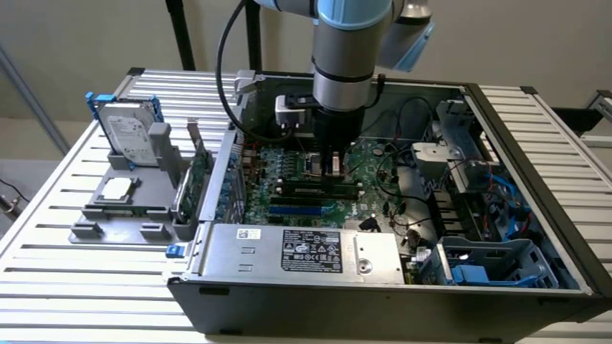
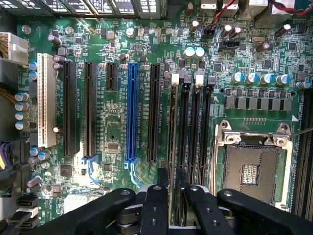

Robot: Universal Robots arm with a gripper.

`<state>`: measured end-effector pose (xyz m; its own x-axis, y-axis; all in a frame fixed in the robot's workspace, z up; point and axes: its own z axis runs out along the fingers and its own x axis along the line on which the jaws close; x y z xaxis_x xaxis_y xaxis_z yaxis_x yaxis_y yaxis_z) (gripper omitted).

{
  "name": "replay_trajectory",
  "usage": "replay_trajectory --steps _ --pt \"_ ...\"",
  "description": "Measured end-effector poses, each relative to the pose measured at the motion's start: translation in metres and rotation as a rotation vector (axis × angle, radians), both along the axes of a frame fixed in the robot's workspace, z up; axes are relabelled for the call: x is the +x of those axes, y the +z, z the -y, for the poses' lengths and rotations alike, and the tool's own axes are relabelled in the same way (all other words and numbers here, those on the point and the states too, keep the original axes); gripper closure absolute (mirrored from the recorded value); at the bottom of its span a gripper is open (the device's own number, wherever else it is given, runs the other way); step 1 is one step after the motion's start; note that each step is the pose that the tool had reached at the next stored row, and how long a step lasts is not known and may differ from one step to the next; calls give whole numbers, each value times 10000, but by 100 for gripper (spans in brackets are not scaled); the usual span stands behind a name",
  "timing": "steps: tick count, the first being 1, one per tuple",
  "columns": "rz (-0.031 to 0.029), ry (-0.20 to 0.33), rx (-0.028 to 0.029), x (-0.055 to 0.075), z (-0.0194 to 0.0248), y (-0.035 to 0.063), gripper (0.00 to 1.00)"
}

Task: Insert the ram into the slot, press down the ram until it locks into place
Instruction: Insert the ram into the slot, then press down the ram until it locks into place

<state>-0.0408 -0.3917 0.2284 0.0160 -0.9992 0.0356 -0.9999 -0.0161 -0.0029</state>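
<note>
The hand reaches down into the open computer case that sits on the counter. Its two fingers are part open around the ram — the thin green stick stands on its edge in the slot. That slot is one of four black ones lying side by side next to the silver CPU socket, and it is the one farthest from the socket. The blue slot lies farther from the socket again — past one more black slot. I cannot tell if the end clips have snapped shut.
</note>
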Motion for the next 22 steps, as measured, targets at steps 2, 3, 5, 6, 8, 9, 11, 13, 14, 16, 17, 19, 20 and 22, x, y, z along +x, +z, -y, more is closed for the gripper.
replay_trajectory --steps 2,3,5,6,8,9,11,13,14,16,17,19,20,22 --pt "0 1 -1 -1 0 66 78" --pt "-1 1 -1 -3 0 100 78" --pt "-1 -1 -2 -22 0 156 78" --pt "0 0 -1 -34 0 179 80" --pt "0 0 -1 -50 0 212 87" --pt "0 0 0 -54 -1 214 89" --pt "1 1 1 -55 -1 214 89" --pt "0 1 -2 -55 -1 214 89" --pt "0 1 -7 -56 0 215 89" --pt "0 1 -12 -56 0 215 89" --pt "0 0 -13 -56 0 214 89" --pt "0 0 -15 -56 0 215 89" --pt "0 0 -16 -56 0 215 89" --pt "0 0 -16 -56 -1 214 89"
